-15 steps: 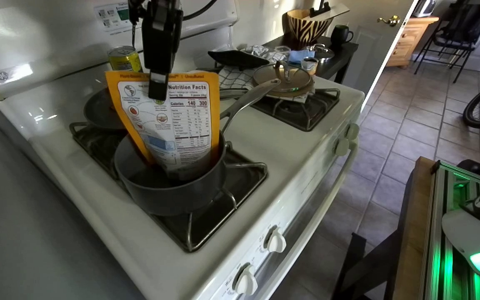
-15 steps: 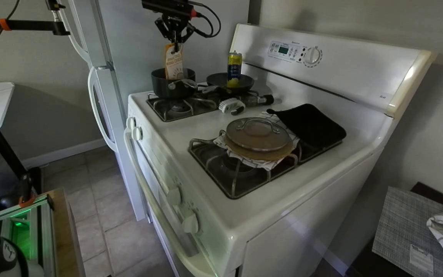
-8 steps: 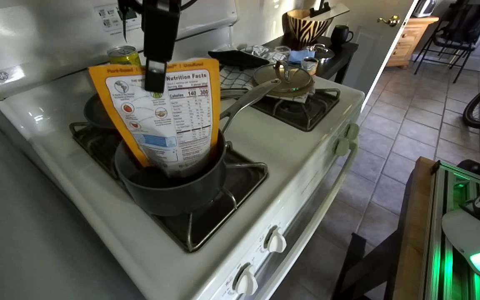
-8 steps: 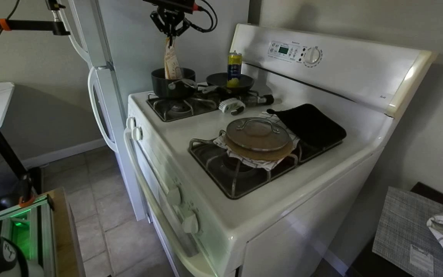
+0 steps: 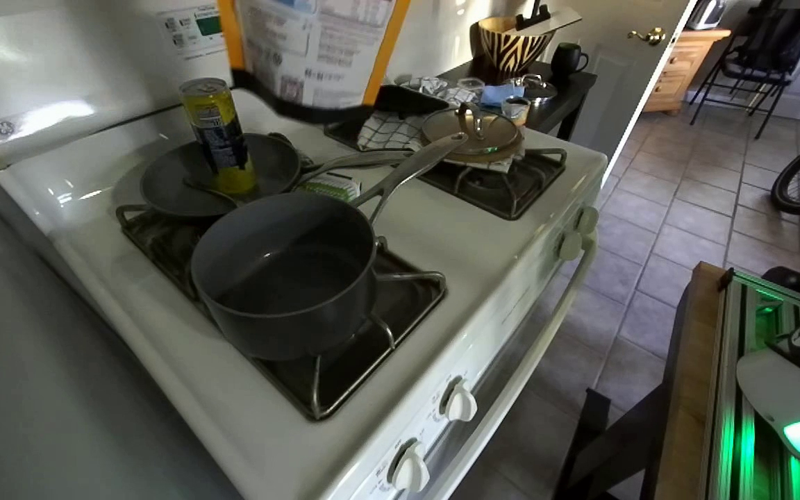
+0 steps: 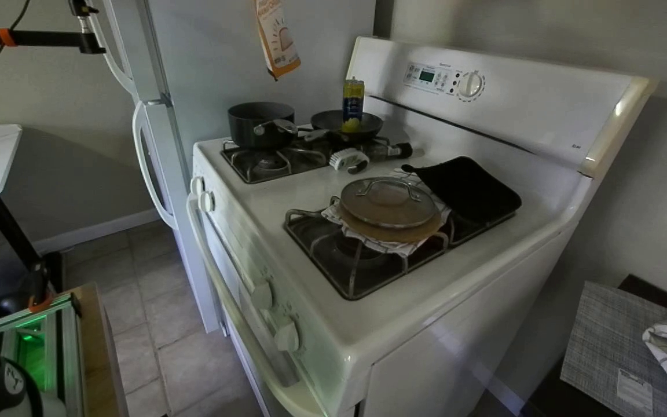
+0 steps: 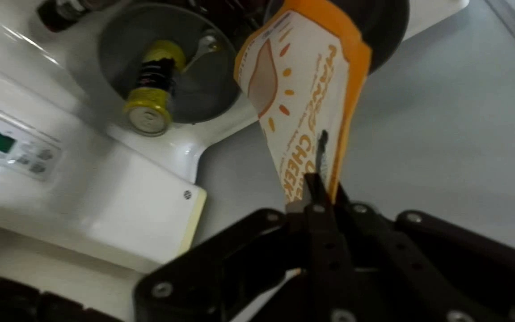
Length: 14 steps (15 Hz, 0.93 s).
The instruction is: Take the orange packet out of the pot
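Plainly, the orange packet (image 7: pixel 302 85) hangs beneath the end effector (image 7: pixel 327 192), pinched at one end.

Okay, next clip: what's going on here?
The robot's gripper is pinching the orange packet and holding it up in the air, fully clear of the pot. The packet has not been set down yet. The pot sits on the stove, beside a frying pan with a can standing in it.
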Available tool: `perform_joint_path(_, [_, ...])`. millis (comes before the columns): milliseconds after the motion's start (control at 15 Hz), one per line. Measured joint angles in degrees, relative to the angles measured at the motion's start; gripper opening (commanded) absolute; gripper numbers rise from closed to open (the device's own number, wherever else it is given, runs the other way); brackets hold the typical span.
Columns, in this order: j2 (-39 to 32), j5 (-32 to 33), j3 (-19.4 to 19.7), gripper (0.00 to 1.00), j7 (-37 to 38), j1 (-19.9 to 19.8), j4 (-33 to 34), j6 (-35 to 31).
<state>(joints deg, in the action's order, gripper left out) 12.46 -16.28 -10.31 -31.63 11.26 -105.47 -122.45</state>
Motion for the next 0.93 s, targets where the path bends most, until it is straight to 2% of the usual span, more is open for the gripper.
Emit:
perform_joint_path(200, [5.42,0.19,4.28,0.03,0.45,-1.21,-4.11,0.82])
perform_joint_path(533, [5.77,1.23,5.30,0.01,0.53,-1.16,-4.88,0.63])
perform_joint_path(933, [-0.85,13.73,8.63,0.01,0.44,-4.88,0.61,0.48])
